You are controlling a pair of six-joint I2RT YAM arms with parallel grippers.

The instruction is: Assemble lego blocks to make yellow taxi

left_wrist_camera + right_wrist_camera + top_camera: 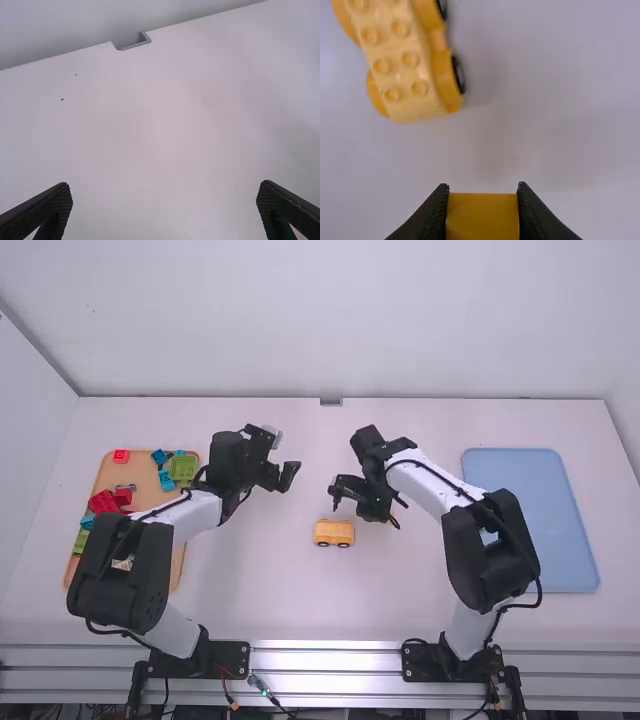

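Right claw [482,189] clamped on a yellow block [482,217] near the wheeled taxi body [334,532] on the table [270,590], left claw [166,185] wide and empty; placing step (my read), so next: set it down on the table beside the body, let go.

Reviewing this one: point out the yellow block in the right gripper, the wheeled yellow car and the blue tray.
Yellow block [482,217]: right wrist view, face toward the camera.
Wheeled yellow car [397,75]: right wrist view, studded top.
Blue tray [555,530]: high view, bare floor.
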